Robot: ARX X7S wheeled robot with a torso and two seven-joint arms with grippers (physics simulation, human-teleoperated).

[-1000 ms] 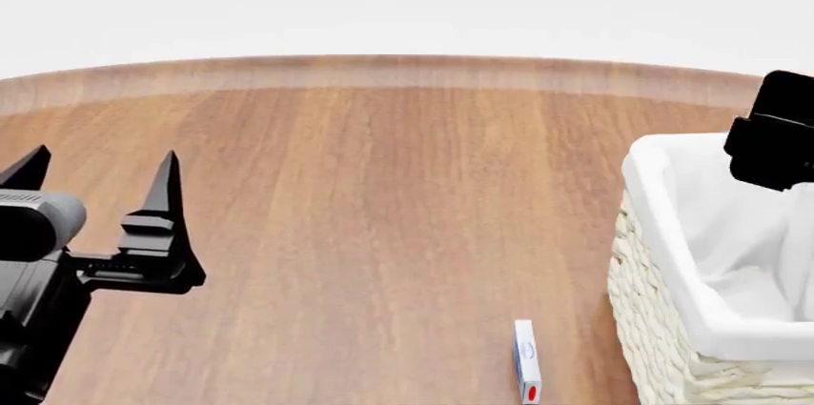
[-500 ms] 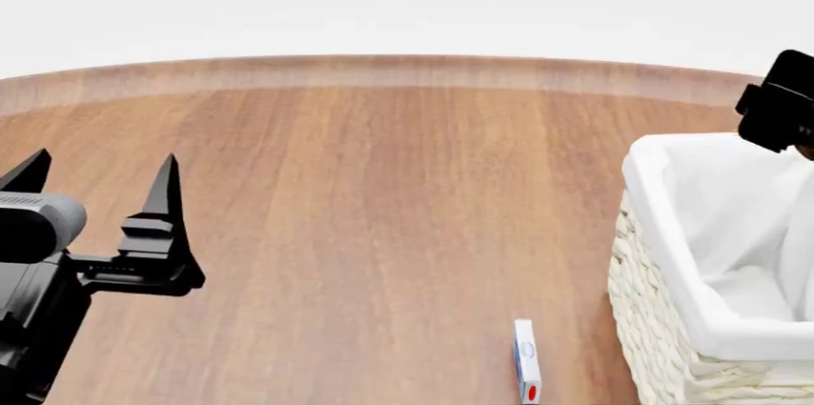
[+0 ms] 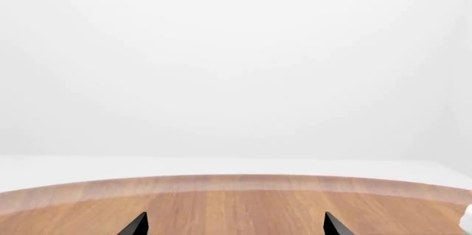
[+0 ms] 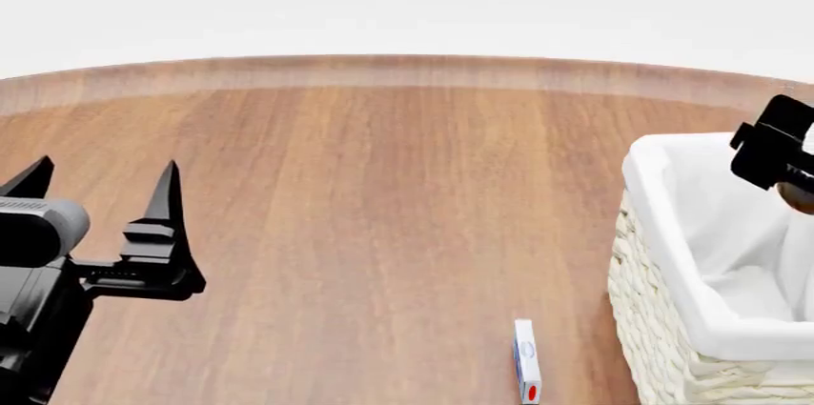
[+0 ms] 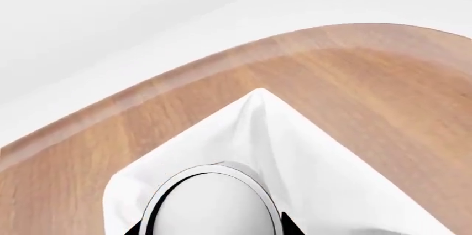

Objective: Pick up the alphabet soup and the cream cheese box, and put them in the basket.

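My right gripper [image 5: 210, 226] is shut on a can with a pale top and a metal rim [image 5: 210, 202], the alphabet soup; its label is hidden. It hangs over a corner of the basket's white liner [image 5: 255, 130]. In the head view the right gripper [image 4: 773, 152] is at the far right, above the cream wicker basket [image 4: 642, 233]. The cream cheese box [image 4: 527, 374], thin and white with blue print and a red mark, lies on the table left of the basket. My left gripper [image 4: 102, 172] is open and empty at the left; only its fingertips [image 3: 139, 224] show in the left wrist view.
The round wooden table [image 4: 381, 186] has its curved far edge [image 4: 381, 67] against a white floor. The basket's woven wall [image 4: 649, 329] stands close to the right of the cream cheese box.
My right gripper with the can rose over the basket's far corner, then came down a little. The left gripper has barely moved.
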